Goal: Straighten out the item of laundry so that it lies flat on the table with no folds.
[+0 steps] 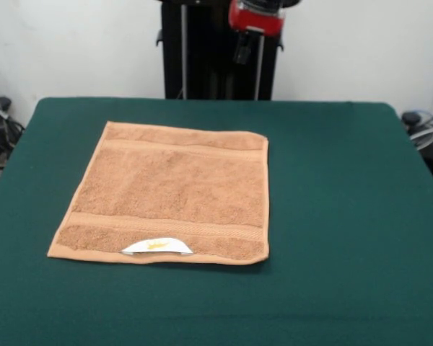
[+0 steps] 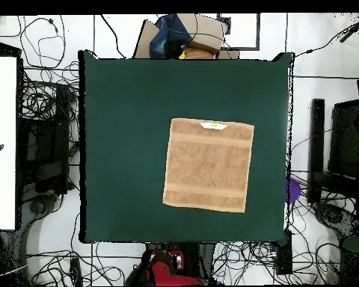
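Observation:
The tan terry towel lies spread out flat on the dark green table, left of centre, with border bands near its far and near edges. Its white label with a yellow mark sits at the near edge. In the overhead view the towel lies right of the table's centre, with the label at its top edge. My gripper is drawn back, high beyond the table's far edge and apart from the towel. In the overhead view it sits below the table's bottom edge.
The black pedestal stands behind the far edge. Cables lie on the floor around the table. A cardboard box with blue cloth is past the top edge, and a purple object at the right edge.

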`<state>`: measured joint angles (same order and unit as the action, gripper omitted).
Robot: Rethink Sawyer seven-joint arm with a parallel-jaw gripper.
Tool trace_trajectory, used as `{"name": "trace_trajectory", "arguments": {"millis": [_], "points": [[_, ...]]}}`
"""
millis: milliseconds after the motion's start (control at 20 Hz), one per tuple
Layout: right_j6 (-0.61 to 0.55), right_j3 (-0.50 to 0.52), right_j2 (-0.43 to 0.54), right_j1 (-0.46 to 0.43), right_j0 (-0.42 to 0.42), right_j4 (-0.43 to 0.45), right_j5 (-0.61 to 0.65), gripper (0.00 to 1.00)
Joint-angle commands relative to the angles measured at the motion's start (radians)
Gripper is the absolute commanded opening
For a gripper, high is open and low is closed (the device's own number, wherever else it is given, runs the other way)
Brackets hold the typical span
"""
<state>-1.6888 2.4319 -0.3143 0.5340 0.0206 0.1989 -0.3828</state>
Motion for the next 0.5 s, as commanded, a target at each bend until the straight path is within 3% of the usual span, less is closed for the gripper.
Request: {"name": "trace_trajectory", "arguments": {"millis": [50,300,500], "points": [[-0.183,-0.201,0.128,-0.036,-0.018,-0.098,0.071,0.0],[-0.162,-0.243,0.15,-0.037,-0.03,-0.111,0.133,0.0],[-0.173,-0.257,0.162,-0.012,-0.035,-0.108,0.096,0.0]]}}
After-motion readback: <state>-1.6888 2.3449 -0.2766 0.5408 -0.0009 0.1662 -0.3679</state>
